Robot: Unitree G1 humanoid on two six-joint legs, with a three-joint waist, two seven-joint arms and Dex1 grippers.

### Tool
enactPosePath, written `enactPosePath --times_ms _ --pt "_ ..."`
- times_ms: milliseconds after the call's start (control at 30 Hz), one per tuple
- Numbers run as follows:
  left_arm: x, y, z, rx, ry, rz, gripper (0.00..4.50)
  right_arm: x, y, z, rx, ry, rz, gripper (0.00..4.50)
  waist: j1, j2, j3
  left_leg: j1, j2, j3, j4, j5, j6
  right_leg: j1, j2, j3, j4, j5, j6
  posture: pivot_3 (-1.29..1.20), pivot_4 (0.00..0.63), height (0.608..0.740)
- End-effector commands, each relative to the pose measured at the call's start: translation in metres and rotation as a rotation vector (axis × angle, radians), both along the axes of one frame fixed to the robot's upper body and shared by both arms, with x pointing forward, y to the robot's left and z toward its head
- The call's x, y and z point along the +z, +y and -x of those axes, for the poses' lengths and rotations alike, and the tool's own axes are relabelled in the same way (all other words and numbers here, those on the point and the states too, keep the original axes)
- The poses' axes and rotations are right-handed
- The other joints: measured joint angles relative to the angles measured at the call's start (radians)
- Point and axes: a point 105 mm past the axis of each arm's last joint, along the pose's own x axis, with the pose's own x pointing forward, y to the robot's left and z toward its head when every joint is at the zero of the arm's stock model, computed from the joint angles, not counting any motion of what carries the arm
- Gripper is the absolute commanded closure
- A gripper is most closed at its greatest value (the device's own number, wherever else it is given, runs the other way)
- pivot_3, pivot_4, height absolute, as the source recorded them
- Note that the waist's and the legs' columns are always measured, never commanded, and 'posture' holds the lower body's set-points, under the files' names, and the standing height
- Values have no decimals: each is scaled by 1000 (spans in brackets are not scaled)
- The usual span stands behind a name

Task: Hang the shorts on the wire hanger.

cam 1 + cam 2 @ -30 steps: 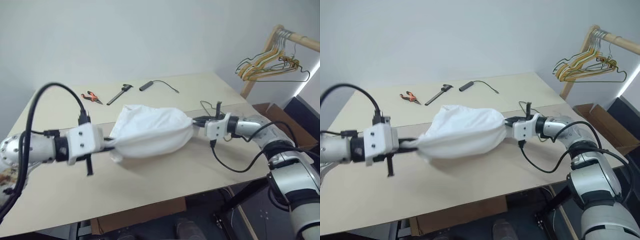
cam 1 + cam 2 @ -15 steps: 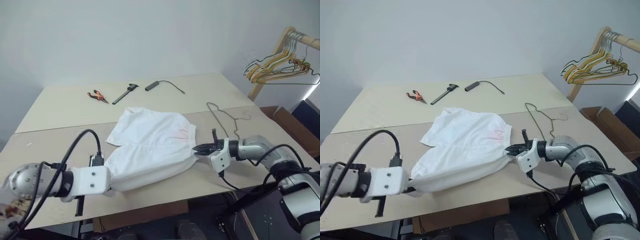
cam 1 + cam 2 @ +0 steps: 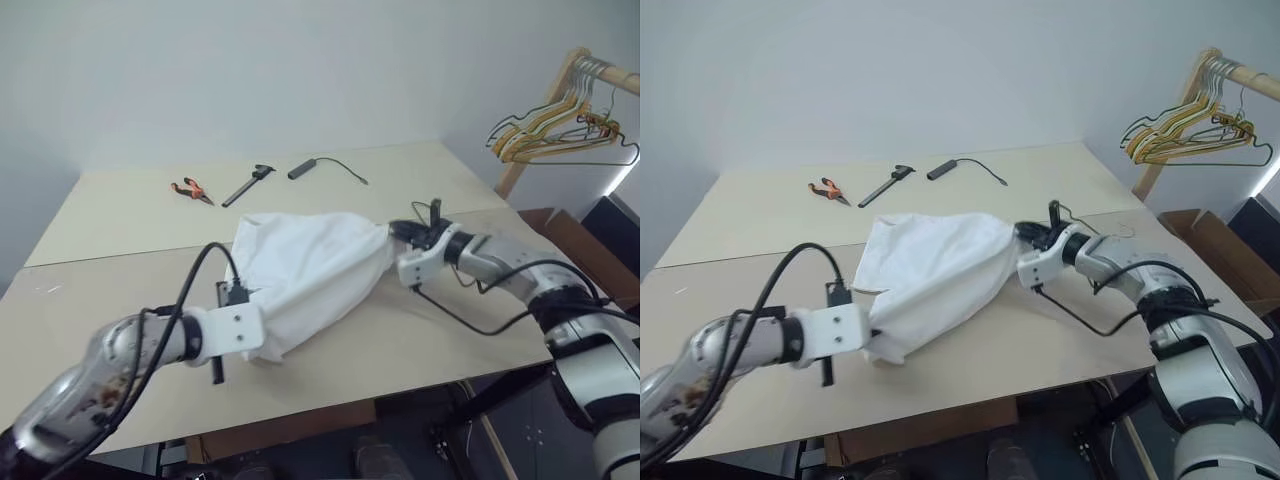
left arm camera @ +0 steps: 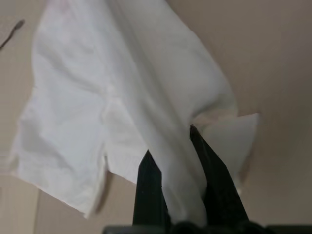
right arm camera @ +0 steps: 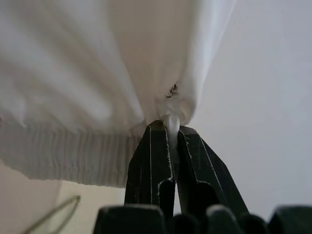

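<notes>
Shorts: the large white thin-fabric shorts point(image 3: 315, 270) hang stretched between the two hands above the pale tabletop point(image 3: 120, 215), sagging in the middle; the gathered elastic waistband sits at the right-hand end.
Left hand: the left hand point(image 4: 183, 146) has its two black fingers closed narrowly on a bunched fold of the shorts, which spill out past the fingertips.
Right hand: the right hand point(image 5: 165, 129) is pinched tight on a small twist of fabric just beside the ribbed waistband.
Hidden or unclear: the thin dark wire hanger point(image 3: 1095, 235) lies on the tabletop behind the right hand and forearm, which cover most of it; a loop of it shows at the edge of the right wrist view. Whether the shorts' low edge touches the tabletop cannot be told.
Around: orange-handled pliers point(image 3: 188, 190), a black bar-shaped tool point(image 3: 243, 185) and a black cable with a cylindrical plug point(image 3: 320, 166) lie well apart from the shorts at the far side.
Room: a bunch of yellow and tan hangers point(image 3: 555, 125) hangs on a wooden rail point(image 3: 590, 75) to the right; a plain pale wall point(image 3: 300, 70) stands behind.
</notes>
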Motion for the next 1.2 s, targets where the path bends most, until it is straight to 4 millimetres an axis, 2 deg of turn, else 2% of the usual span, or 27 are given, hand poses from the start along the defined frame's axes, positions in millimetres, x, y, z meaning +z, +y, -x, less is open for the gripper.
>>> enactPosePath --times_ms 33,200,367,567,767,867,967,1067,1167,1200 --pt "4 -3 3 -9 12 -15 4471 8 -12 -2 -23 -25 9 4500 -5 0 0 -1 0 0 -1 -1 1 -1 0 0 -1 0 0 -84 20 740" --pt "7 11 17 -54 72 -78 4471 -17 -22 28 58 127 23 4500 -12 0 0 -5 1 -1 -2 -4 7 -4 0 0 -3 -1 2 -92 27 740" --pt "11 26 36 -183 156 -157 4471 -29 -33 55 93 217 13 4500 -21 0 1 -9 0 0 0 -4 7 -8 -2 0 -3 -2 2 -100 33 740" --pt "9 24 49 -255 198 -156 4471 -44 -33 83 114 307 -8 4500 -25 -3 8 2 1 0 0 -4 7 3 -1 1 -2 -2 1 -111 52 740" --pt "9 24 71 -283 269 -159 4471 -55 -28 109 125 373 -62 4500 -22 -8 27 3 2 2 1 -4 8 2 0 3 0 -4 -1 -86 94 740" --pt "7 25 79 -266 300 -148 3884 -60 -27 119 124 408 -68 4500 -9 -8 40 3 2 2 1 -4 8 1 0 3 0 -4 0 -84 107 740" --pt "8 26 88 -289 338 -141 2947 -66 -25 131 136 482 -71 3590 8 -9 50 2 2 2 1 -4 8 0 0 3 0 -4 0 -85 110 740" --pt "6 29 94 -307 364 -116 1994 -64 -22 144 164 544 -89 2605 29 -8 54 2 2 2 0 -4 8 -1 0 2 0 -5 -3 -98 99 740" --pt "12 37 98 -340 387 -84 998 -62 -28 159 178 607 -66 1536 41 -7 55 1 2 3 0 -4 8 -2 -1 2 0 -6 -2 -92 83 740" --pt "17 46 99 -352 397 -88 690 -60 -33 168 169 648 -56 1163 45 -7 55 1 2 4 0 -4 8 -2 -1 2 0 -6 -2 -89 75 740"
